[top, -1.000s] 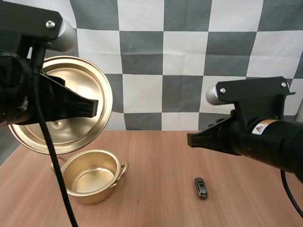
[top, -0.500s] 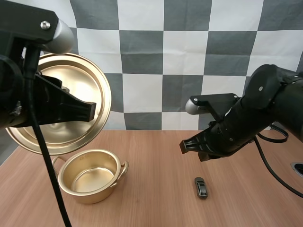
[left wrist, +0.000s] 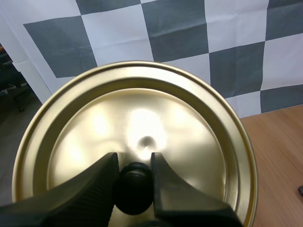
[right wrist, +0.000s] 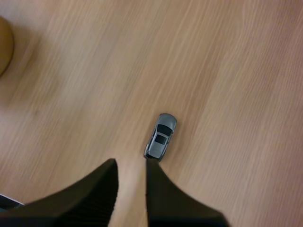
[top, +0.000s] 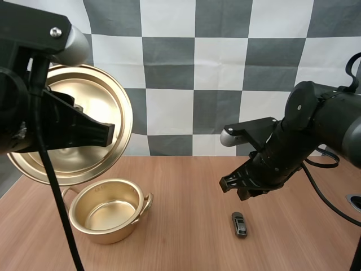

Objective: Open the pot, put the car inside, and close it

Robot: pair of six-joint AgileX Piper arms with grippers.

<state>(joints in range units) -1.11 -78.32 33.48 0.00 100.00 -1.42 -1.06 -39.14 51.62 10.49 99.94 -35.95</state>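
The gold pot stands open on the table at the left. High above it my left gripper holds the gold lid tilted on edge. In the left wrist view my left gripper is shut on the black knob of the lid. A small grey toy car lies on the table right of the pot. My right gripper hangs a little above and behind it, pointing down. In the right wrist view my right gripper is open, just short of the car.
The wooden table has bare room between pot and car. A gold edge of the pot shows far from the car in the right wrist view.
My right arm has swung down and tipped its gripper toward the table, close above the car. The left arm with the lid has barely moved.
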